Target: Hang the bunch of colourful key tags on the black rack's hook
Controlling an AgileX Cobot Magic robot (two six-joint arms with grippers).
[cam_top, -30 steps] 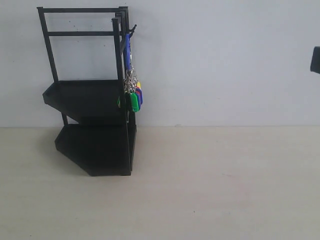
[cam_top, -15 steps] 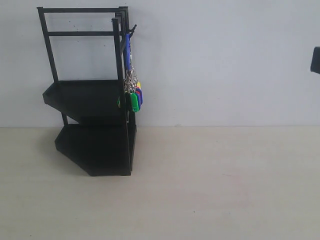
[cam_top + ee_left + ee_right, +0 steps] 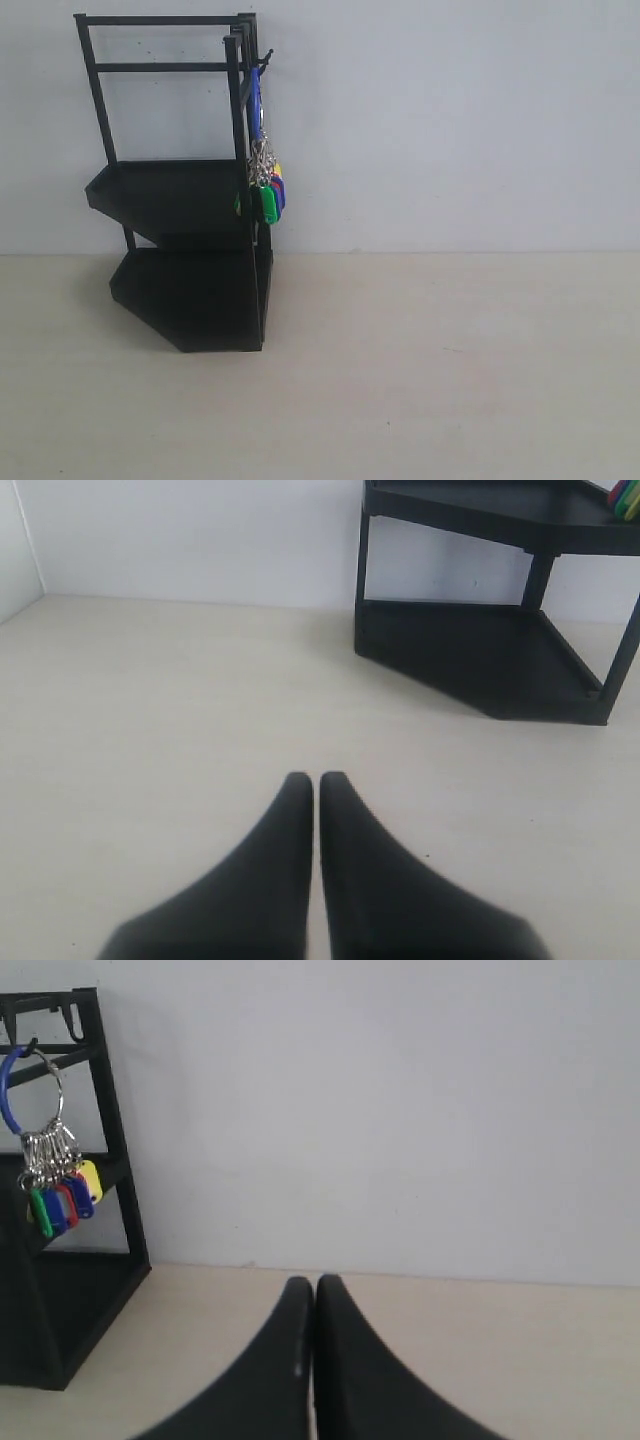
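Note:
The black rack (image 3: 190, 200) stands at the left against the wall, also seen in the left wrist view (image 3: 480, 650) and the right wrist view (image 3: 60, 1290). The colourful key tag bunch (image 3: 266, 190) hangs by its large blue ring from the hook (image 3: 266, 56) on the rack's upper post; in the right wrist view the bunch (image 3: 55, 1195) dangles free. My left gripper (image 3: 316, 778) is shut and holds nothing, well away from the rack above the table. Far from the bunch, my right gripper (image 3: 313, 1280) is shut and holds nothing. Neither gripper shows in the exterior view.
A pale table (image 3: 420, 370) runs from the rack to the right, backed by a plain white wall (image 3: 450, 120). A side wall (image 3: 15, 540) shows in the left wrist view.
The dark arm part at the right edge of the exterior view has drawn out of sight. The bunch hangs still on the hook.

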